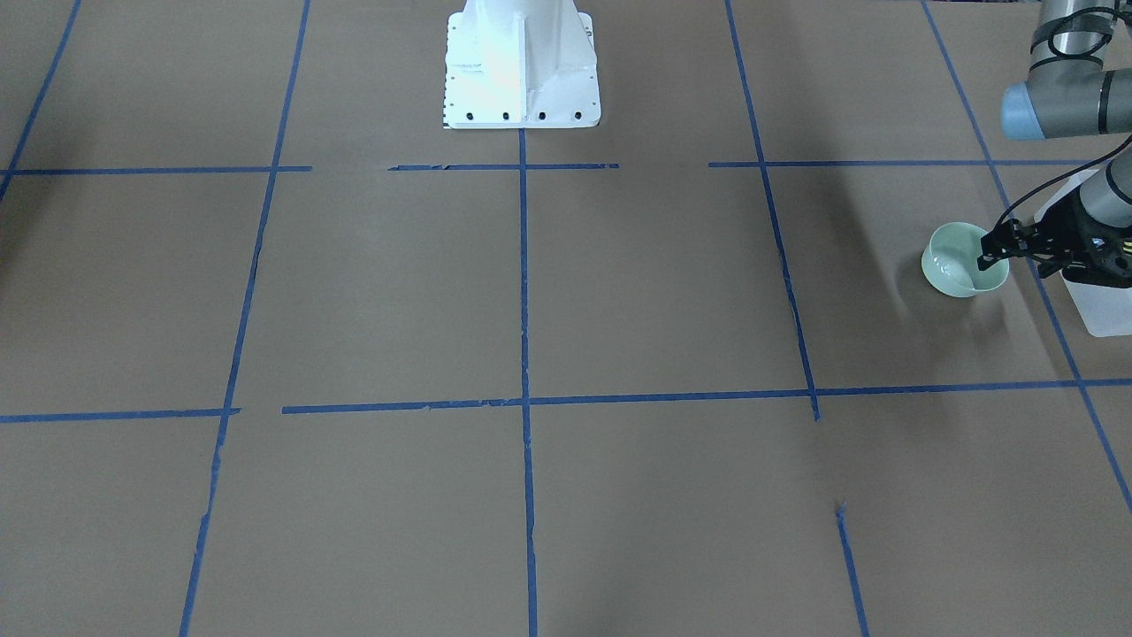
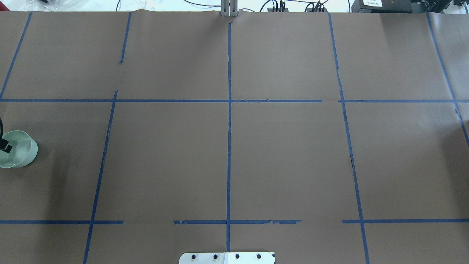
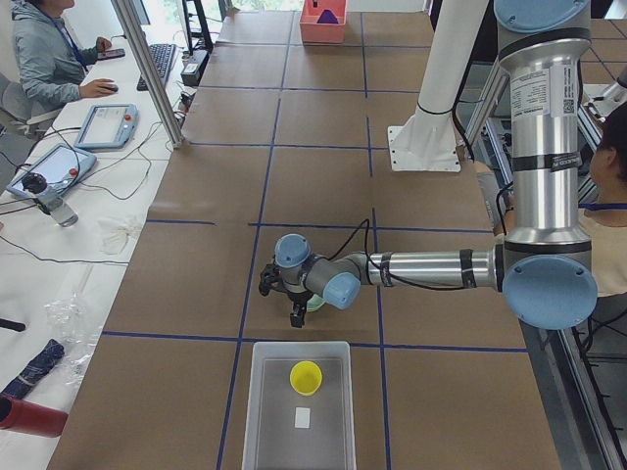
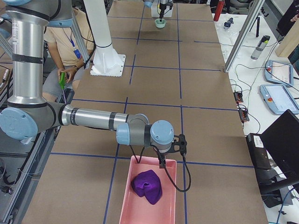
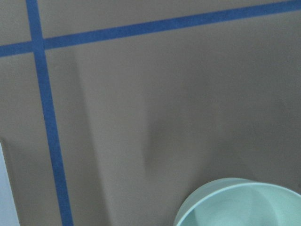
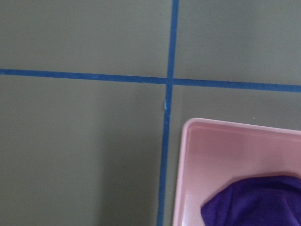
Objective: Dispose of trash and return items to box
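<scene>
Front view's right edge: left gripper (image 1: pixel 992 254) is at pale green bowl's (image 1: pixel 948 268) rim, just beside frosted box (image 1: pixel 1102 307) holding yellow cup (image 3: pixel 306 377). The right gripper (image 4: pixel 161 162), above pink bin's (image 4: pixel 167 205) far rim, is spread.

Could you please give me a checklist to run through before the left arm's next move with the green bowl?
1. Left gripper at the green bowl rim: ok.
2. Firm grip on the bowl: cannot tell.
3. White box open, with room beside the yellow cup: ok.
4. Right gripper away from the bowl, above the pink bin: ok.
5. Bowl empty: ok.
</scene>
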`<state>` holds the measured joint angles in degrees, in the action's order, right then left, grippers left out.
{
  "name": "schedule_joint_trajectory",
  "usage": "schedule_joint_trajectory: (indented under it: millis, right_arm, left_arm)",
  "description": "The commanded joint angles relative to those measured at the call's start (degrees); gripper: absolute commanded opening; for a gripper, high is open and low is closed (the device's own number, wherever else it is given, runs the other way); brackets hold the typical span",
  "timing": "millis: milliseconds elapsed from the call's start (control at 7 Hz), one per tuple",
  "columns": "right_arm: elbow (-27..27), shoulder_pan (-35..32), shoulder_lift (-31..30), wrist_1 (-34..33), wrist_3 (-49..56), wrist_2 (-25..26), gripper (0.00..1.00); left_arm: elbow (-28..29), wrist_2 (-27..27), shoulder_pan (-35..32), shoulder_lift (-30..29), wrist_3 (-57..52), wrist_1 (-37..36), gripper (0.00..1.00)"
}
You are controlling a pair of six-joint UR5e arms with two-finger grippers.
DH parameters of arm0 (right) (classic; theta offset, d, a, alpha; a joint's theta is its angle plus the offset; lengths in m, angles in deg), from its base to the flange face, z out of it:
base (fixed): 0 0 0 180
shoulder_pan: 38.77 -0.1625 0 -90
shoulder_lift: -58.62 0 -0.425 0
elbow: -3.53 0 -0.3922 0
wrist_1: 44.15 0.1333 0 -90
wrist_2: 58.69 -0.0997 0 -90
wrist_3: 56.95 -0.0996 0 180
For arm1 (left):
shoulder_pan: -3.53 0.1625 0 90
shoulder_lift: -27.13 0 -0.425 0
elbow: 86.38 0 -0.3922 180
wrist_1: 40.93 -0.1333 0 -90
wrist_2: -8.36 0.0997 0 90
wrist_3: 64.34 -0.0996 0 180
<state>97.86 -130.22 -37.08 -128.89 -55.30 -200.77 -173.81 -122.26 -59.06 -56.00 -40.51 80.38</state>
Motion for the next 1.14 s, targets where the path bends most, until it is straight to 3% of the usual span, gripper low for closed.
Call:
schedule_joint_trajectory:
  millis: [0,143,286,429,714,1000]
  right_arm:
    - [8.37,6.51,0.16,0.09,-13.26,-3.03,1.00]
    - [10.59,9.16,0.95,0.09,-18.21,-3.03,1.00]
    - [11.57,11.62,2.78,0.09,-22.79,-3.03,1.00]
    - [12.02,14.00,4.71,0.18,-27.62,-3.03,1.00]
    - [12.29,14.55,5.35,0.18,-28.55,-3.03,1.00]
    - [14.03,17.17,5.87,0.18,-32.91,-2.77,1.00]
  left_arm:
    - [0.15,0.01,1.06,0.69,0.07,0.60,0.64]
    - [0.59,-0.08,1.33,0.69,0.16,0.68,0.43]
    - [0.85,-0.25,1.85,0.69,0.25,0.68,0.30]
    - [1.03,-0.25,2.21,0.60,0.16,0.68,0.04]
    - [0.25,-0.43,2.12,0.60,0.68,1.90,0.00]
    - [-9.20,-1.21,0.55,1.91,0.34,1.12,0.00]
